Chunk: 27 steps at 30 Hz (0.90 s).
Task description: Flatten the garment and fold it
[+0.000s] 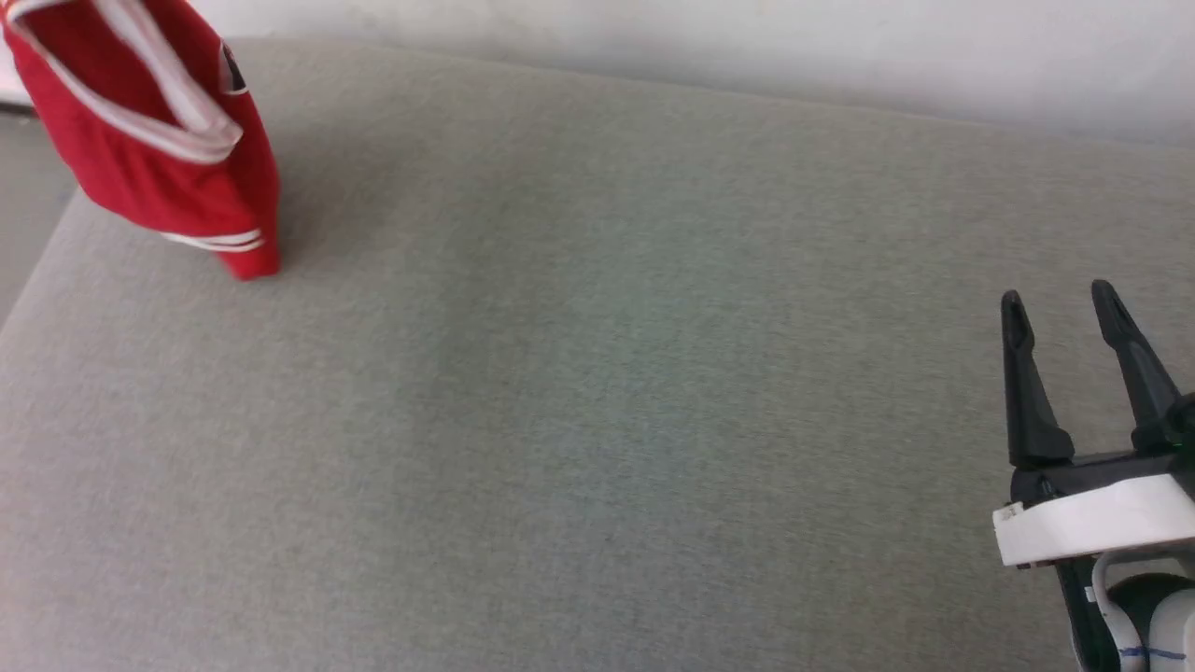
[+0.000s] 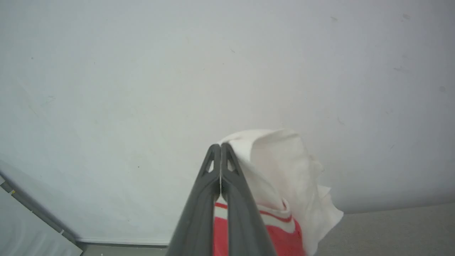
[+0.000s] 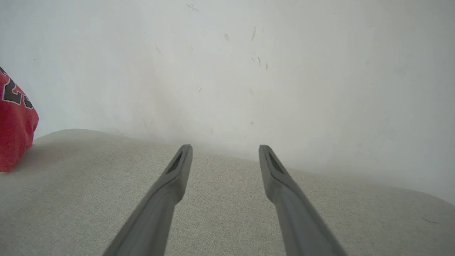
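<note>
The garment (image 1: 159, 140), red with white stripe trim, hangs lifted at the head view's upper left, its lowest corner touching the grey surface. In the left wrist view my left gripper (image 2: 220, 147) is shut on the garment (image 2: 284, 167) at a white sleeve, with red cloth and striped trim below the fingers. In the right wrist view a red part of the garment (image 3: 16, 135) with black white-outlined lettering shows at the left edge. My right gripper (image 1: 1055, 303) stands open and empty low over the surface at the lower right, far from the cloth; it appears as right gripper (image 3: 224, 149) there too.
A wide grey cloth-covered surface (image 1: 597, 401) spreads under both arms. A pale wall (image 1: 747, 47) runs along its far edge. The surface's left edge (image 1: 28, 280) drops off near the hanging cloth, with a dark strip of floor edge (image 2: 32, 209) beyond.
</note>
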{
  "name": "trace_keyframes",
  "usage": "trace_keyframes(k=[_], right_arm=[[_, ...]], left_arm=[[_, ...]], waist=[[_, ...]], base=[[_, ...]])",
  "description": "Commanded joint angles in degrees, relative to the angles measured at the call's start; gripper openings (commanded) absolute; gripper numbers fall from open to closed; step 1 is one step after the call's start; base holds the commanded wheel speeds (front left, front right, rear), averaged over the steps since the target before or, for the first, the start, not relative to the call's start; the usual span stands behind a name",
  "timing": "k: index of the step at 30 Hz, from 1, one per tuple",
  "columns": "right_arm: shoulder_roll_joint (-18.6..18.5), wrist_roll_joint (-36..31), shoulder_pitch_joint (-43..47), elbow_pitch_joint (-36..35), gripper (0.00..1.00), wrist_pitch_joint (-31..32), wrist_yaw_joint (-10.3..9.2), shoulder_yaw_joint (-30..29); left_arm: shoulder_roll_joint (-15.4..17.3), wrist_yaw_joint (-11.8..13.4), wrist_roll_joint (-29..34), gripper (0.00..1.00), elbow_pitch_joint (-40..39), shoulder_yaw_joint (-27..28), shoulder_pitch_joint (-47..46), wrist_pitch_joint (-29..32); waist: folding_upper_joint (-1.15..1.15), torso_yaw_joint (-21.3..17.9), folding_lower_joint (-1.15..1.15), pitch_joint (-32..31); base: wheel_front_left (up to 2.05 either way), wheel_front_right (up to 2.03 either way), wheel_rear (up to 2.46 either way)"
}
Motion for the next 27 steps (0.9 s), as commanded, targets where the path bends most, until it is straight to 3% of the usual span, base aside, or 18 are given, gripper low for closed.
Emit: trace_keyframes(k=[1, 8, 17, 27], right_arm=[[0.1, 0.5, 0.51, 0.32, 1.0, -0.55, -0.04, -0.29], [0.1, 1.93, 1.02, 1.92, 1.0, -2.35, -0.04, -1.52], [0.1, 3.49, 1.51, 3.11, 1.0, -4.09, -0.04, -1.88], [0.1, 4.09, 0.72, 4.25, 1.0, -5.62, -0.04, -3.13]], left_arm=[[-1.35, 0.66, 0.35, 0.0, -1.14, 0.06, -1.27, -0.19], [-6.8, 2.71, -0.5, 0.0, -6.2, 0.65, -5.9, -0.33], [-16.17, 4.27, -3.17, 0.0, -10.27, -0.48, -9.36, 0.79], [-25.05, 5.95, -5.2, 0.0, -14.09, -5.55, -3.49, 1.16]], waist=[[0.0, -2.88, 0.01, -2.58], [0.0, -6.59, 0.01, -4.48], [0.0, -10.42, 0.01, -5.13], [0.0, -13.74, 0.01, -4.66]], base=[[0.0, 0.0, 0.0], [0.0, 0.0, 0.0], [0.0, 0.0, 0.0], [0.0, 0.0, 0.0]])
